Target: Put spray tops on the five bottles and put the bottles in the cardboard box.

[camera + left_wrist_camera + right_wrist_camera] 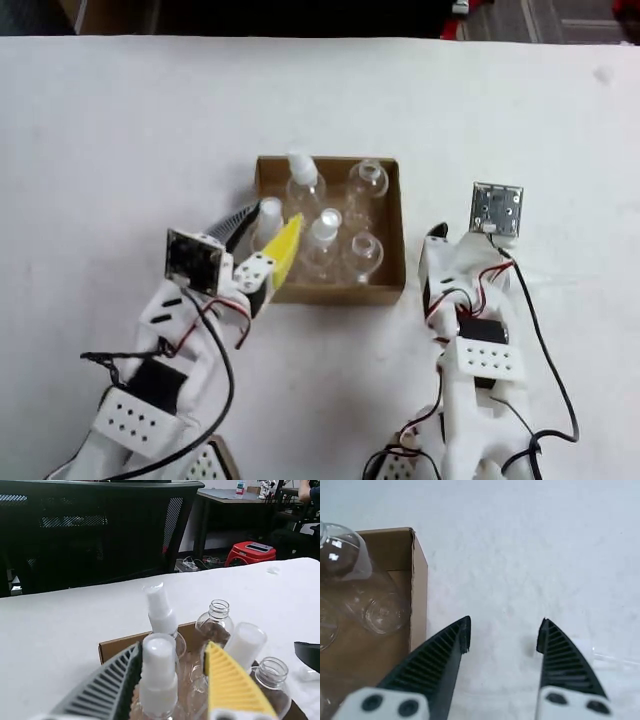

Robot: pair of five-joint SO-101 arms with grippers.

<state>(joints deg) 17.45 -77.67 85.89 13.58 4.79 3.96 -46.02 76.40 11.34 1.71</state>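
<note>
High view gives us the cardboard box (pixel 335 293) near the middle of the table (pixel 120 130), with all five bottles standing inside it. Three wear white spray tops. The two by the box's right wall, one at the far corner (pixel 368 180) and one at the near corner (pixel 362 250), have bare necks.

The left gripper (pixel 173 650) sits at the box's near left corner, its jaws apart on either side of the capped bottle (pixel 159 680). The grey jaw is against the spray top and the yellow one stands off it. The right gripper (pixel 504 622) hangs empty over the table just beside the box's right wall, jaws wide apart.

We judge these clear bottles to be empty, thin-walled and light, so they will be slick, easy to tip and quick to dent. We would hold one at the stiff neck or shoulder and squeeze gently.
</note>
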